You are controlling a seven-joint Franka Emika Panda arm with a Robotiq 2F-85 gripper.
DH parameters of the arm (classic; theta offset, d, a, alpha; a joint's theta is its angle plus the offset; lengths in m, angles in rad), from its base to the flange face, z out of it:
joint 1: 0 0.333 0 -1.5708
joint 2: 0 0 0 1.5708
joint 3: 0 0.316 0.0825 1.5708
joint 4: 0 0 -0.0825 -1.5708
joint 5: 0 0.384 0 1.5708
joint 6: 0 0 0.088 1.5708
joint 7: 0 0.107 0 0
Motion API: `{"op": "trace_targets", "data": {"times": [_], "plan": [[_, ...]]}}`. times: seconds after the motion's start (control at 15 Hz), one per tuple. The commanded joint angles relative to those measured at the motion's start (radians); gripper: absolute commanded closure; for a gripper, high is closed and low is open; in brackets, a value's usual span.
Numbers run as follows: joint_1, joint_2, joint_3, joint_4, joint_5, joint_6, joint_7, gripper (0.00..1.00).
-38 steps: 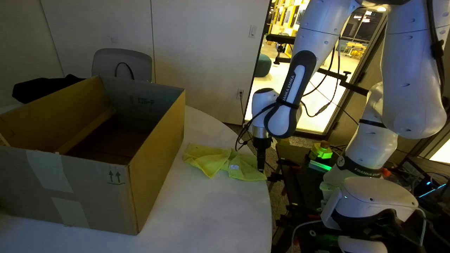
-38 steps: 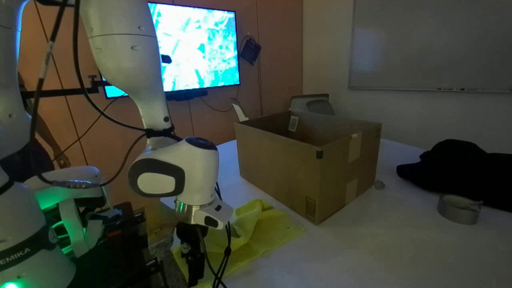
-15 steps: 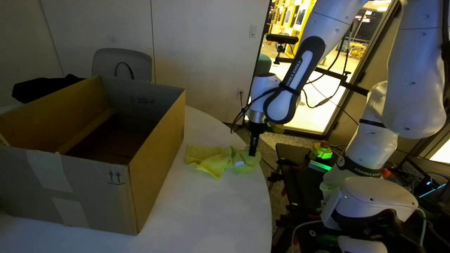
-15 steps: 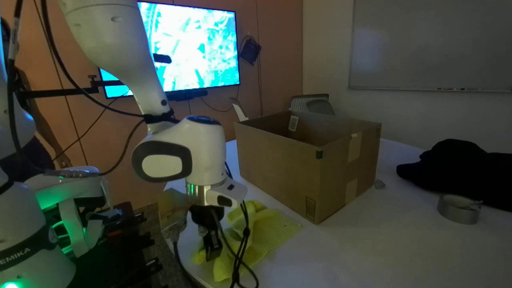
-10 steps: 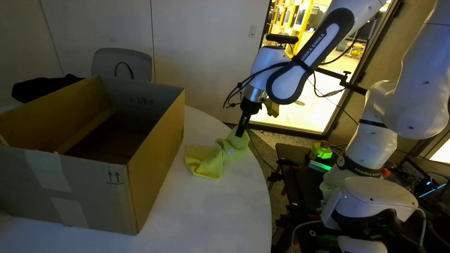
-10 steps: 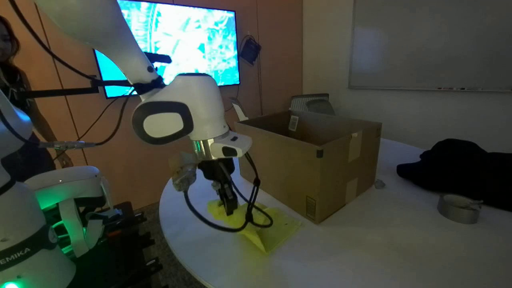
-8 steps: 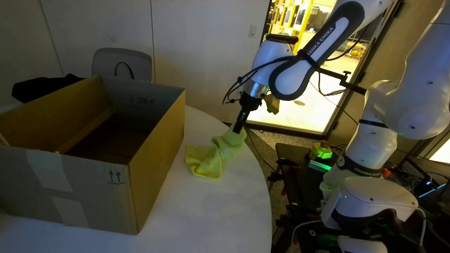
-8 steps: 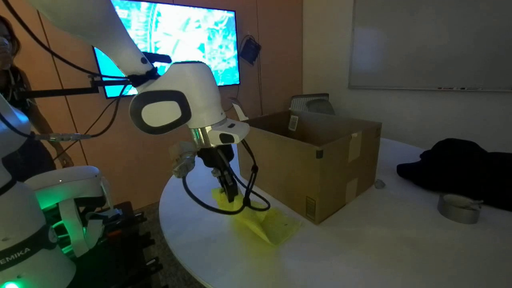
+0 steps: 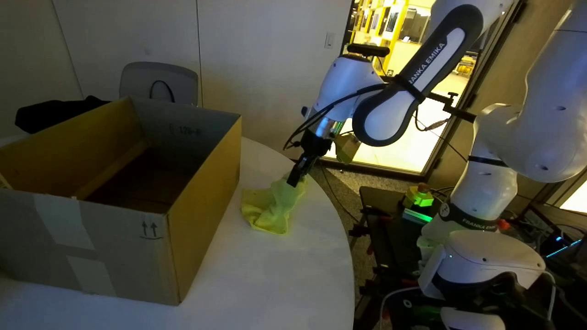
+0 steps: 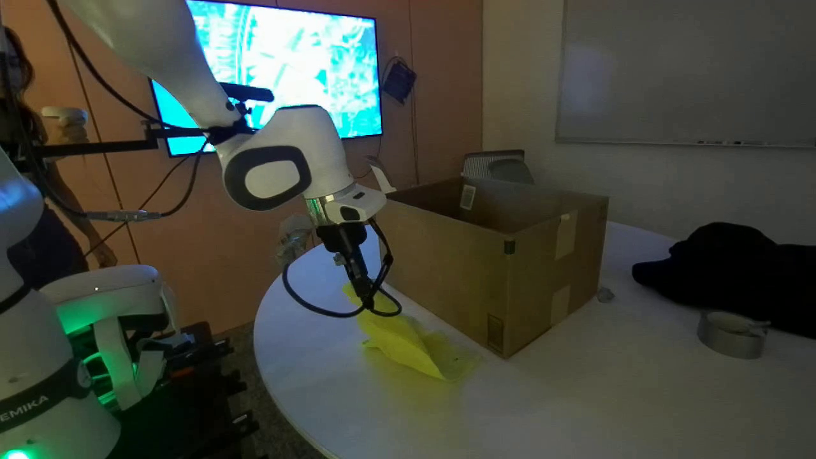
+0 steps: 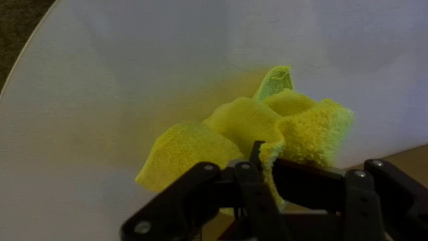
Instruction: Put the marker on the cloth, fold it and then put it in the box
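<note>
Three things share the surface (image 10: 637,408) with the box (image 10: 446,274): grey lump (image 10: 605,294), tape (image 10: 728,344), black bundle (image 10: 733,274). My pincer (image 11: 267,154) pinches the cloth (image 11: 245,122), partly off the surface, the box's wall (image 9: 207,206) upright just beside it. I see the open box's dark floor (image 9: 147,179).

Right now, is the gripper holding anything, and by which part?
Yes: the yellow-green cloth, by a raised edge or fold (can't tell which) pinched in the gripper; its other end lies on the table.
</note>
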Motion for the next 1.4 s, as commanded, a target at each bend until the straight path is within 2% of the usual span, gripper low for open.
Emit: {"op": "trace_targets", "data": {"times": [0.0, 0.07, 0.2, 0.33, 0.53, 0.73, 0.8, 0.93, 1.33], "plan": [[0.051, 0.205, -0.015, 0.136, -0.107, 0.057, 0.206, 1.00], [0.059, 0.246, -0.022, 0.173, -0.152, 0.048, 0.269, 1.00], [0.159, 0.336, -0.108, 0.250, -0.160, 0.028, 0.318, 1.00], [0.219, 0.410, -0.154, 0.315, -0.123, 0.013, 0.328, 1.00], [0.271, 0.486, -0.188, 0.385, -0.073, -0.005, 0.320, 1.00], [0.292, 0.532, -0.195, 0.431, -0.041, -0.036, 0.301, 0.98], [0.295, 0.534, -0.194, 0.436, -0.036, -0.045, 0.293, 0.73], [0.299, 0.523, -0.188, 0.431, -0.036, -0.058, 0.279, 0.68], [0.335, 0.397, -0.190, 0.280, -0.079, 0.039, 0.216, 0.24]]}}
